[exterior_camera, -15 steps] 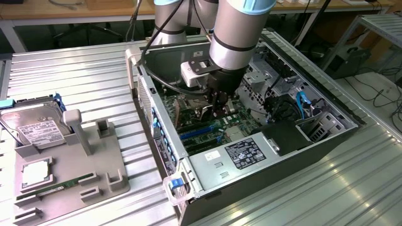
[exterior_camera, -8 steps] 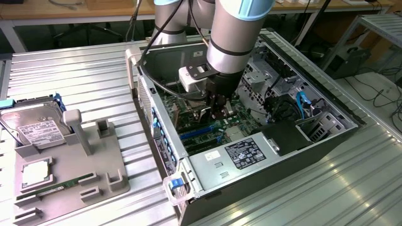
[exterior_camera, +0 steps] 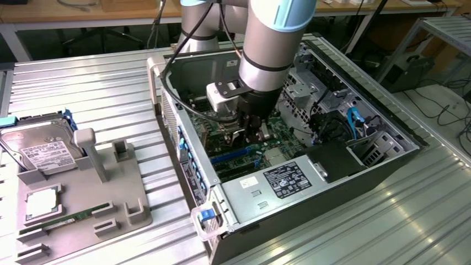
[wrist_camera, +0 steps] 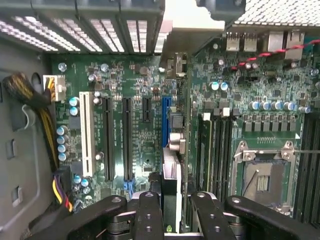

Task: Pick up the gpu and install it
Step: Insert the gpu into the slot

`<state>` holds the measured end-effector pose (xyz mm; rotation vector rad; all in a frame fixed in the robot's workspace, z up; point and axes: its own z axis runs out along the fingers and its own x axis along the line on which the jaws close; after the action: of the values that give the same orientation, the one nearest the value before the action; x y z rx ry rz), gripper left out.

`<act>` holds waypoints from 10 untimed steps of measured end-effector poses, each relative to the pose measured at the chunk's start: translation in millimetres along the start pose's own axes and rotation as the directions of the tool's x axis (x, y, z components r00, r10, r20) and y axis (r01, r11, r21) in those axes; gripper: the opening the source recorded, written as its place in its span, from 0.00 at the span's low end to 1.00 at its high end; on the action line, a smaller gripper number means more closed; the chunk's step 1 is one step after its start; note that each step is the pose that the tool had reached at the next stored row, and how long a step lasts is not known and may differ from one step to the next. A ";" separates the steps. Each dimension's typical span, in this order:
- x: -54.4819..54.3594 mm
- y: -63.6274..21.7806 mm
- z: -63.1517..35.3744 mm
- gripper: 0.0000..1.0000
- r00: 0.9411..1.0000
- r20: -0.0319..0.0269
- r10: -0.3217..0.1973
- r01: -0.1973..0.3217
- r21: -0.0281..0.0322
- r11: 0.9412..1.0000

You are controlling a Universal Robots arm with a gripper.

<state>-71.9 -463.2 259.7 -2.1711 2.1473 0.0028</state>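
One arm reaches down into the open computer case (exterior_camera: 220, 72), and you see its gripper (exterior_camera: 254, 132) low over the green motherboard (exterior_camera: 220, 141). In the wrist view the gripper (wrist_camera: 171, 212) has its two black fingers (wrist_camera: 149, 215) pressed on both sides of the gpu (wrist_camera: 171, 195), so the jaws are pinching the card between them. You look at the card from its edge: a thin dark board with a pale silver part on its upper end. It stands upright over the motherboard (wrist_camera: 140, 135), in line with the blue slot (wrist_camera: 166, 120) and just beside the row of dark memory slots (wrist_camera: 215, 150). You cannot tell if its lower edge already touches the blue slot or is a little above it. The pale bracket (wrist_camera: 187, 22) at the rear wall of the case is on the same line as the card.

Near the blue slot you see two long black slots (wrist_camera: 109, 137) and one white slot (wrist_camera: 85, 135). The empty processor socket (wrist_camera: 265, 175) lies on the other side of the memory slots.

In the exterior view, a grey holder tray (exterior_camera: 96, 187) sits on the metal table (exterior_camera: 88, 94), well apart from the case, on the exterior view's left. It carries a silver hard drive (exterior_camera: 41, 146) with a white label and a narrow green RAM stick (exterior_camera: 70, 216).
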 end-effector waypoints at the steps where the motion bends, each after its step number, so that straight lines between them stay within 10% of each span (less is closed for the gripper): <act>1: 0.1 1.5 -0.1 0.27 1.000 0.000 0.000 0.000 0.000 1.000; 10: 6.5 7.8 0.6 0.27 1.000 0.000 0.000 0.000 0.000 1.000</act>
<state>-79.6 -469.8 258.2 -2.1706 2.1475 0.0029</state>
